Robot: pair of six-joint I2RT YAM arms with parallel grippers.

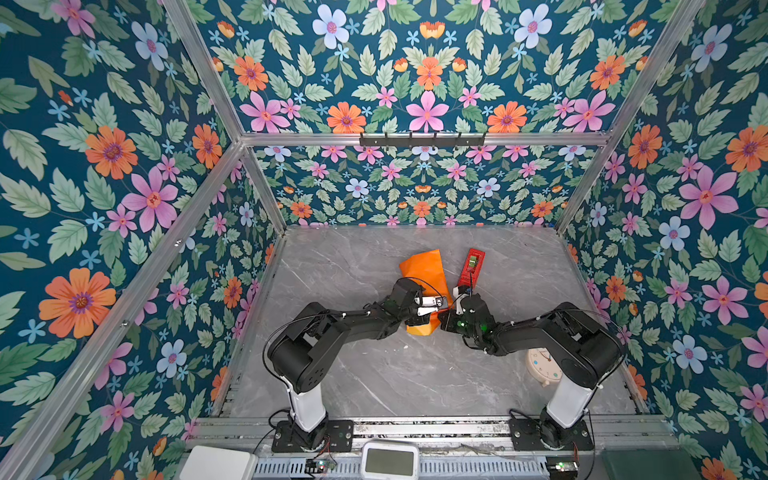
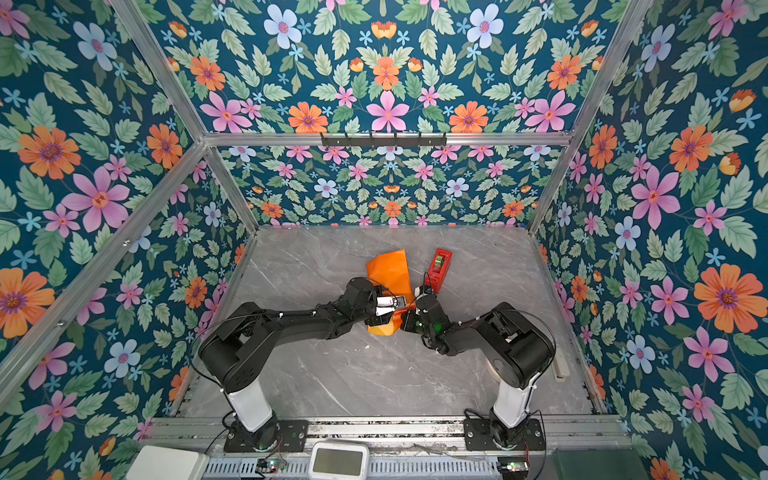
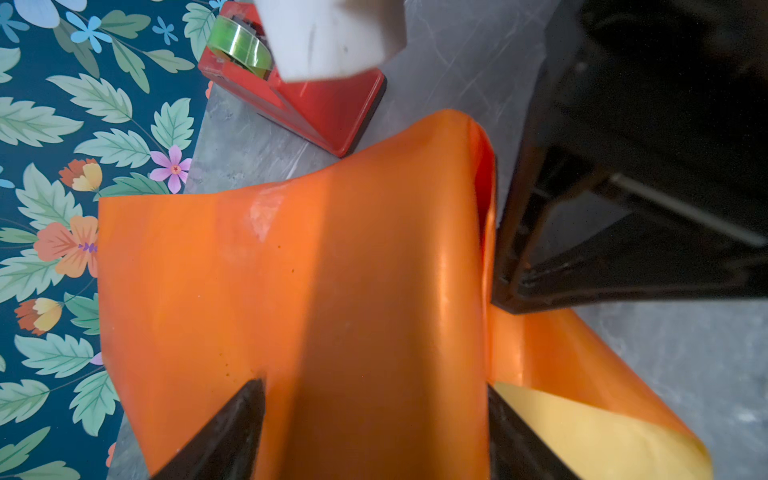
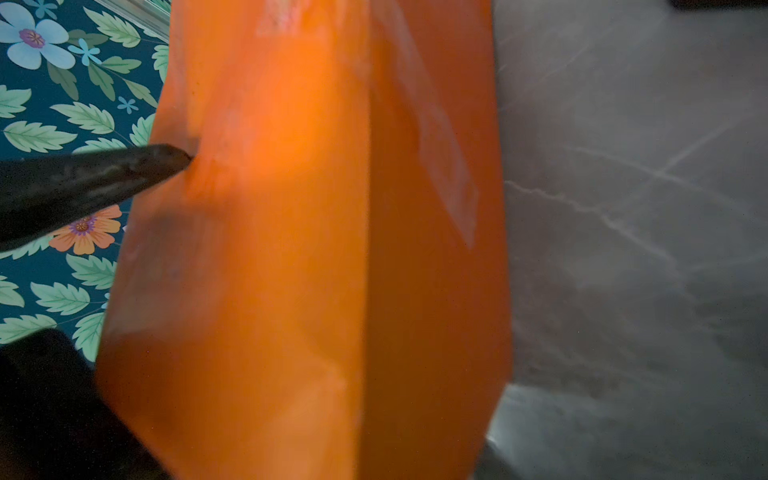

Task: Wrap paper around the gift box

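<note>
Fingers of the left gripper stand wide apart, one on each side of the paper. Both press its orange faces, a broad grip on the folded sheet. Opposite it, the right gripper is closed. Its fingers are hidden behind the paper, so I cannot tell whether any paper is pinched between them. In the left wrist view its black body touches the paper's edge.

Nearest, by the front rail, sits a white screen unit. Further in, a cream clock lies on the table, partly under the right arm.

Mid-table, between the two grippers, is the paper. It is orange outside and folded into flat faces with one sharp crease. A loose flap beside a left finger shows the yellow inner side, and a pale glossy strip sits on the orange. As for the box, no view shows it. The paper covers whatever lies within, so I cannot tell its place.

Just beyond, right of the paper's far end, lies a red dispenser with a green tape roll. It is near the paper, though whether they touch is unclear. Farthest stands the flowered wall with a black hook rail.
</note>
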